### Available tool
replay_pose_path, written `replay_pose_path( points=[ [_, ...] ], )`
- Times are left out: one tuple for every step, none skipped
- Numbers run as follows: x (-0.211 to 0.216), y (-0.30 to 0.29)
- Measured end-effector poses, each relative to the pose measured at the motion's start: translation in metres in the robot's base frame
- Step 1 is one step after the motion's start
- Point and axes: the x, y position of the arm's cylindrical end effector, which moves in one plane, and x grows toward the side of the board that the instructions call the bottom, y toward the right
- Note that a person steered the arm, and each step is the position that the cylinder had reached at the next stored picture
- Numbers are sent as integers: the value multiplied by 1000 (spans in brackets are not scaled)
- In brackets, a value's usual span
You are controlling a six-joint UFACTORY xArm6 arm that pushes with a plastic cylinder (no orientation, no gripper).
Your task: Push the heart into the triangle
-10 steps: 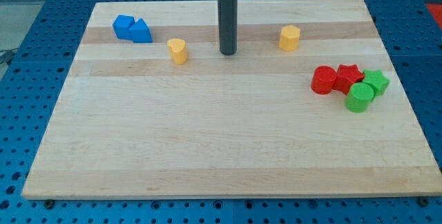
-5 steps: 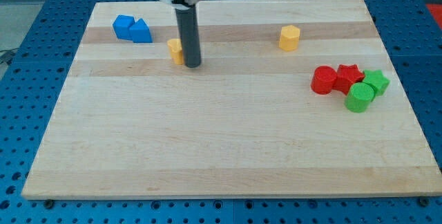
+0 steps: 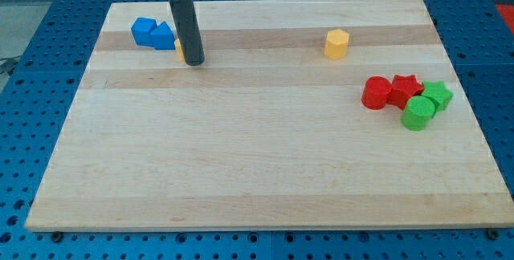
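The yellow heart block [image 3: 180,49] is almost wholly hidden behind my rod; only a thin yellow edge shows at the rod's left. It lies right beside the blue triangle block [image 3: 163,37], which sits at the view's top left next to another blue block [image 3: 144,30]. My tip [image 3: 193,62] rests on the board just right of and below the heart, close to the blue triangle's right side.
A yellow hexagon block [image 3: 336,43] sits at the view's top right. At the right edge a red cylinder [image 3: 376,93], a red star [image 3: 405,88], a green star [image 3: 438,95] and a green cylinder [image 3: 418,113] cluster together.
My rod has swept leftward across the board's top. The yellow heart has been pushed left from its earlier spot up to the blue triangle.
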Motion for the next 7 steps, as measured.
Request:
replay_pose_path(
  points=[
    [-2, -1],
    [-3, -1],
    [-18, -9],
    [-19, -9],
    [-7, 53],
    [-5, 64],
    [-4, 70]
  ],
)
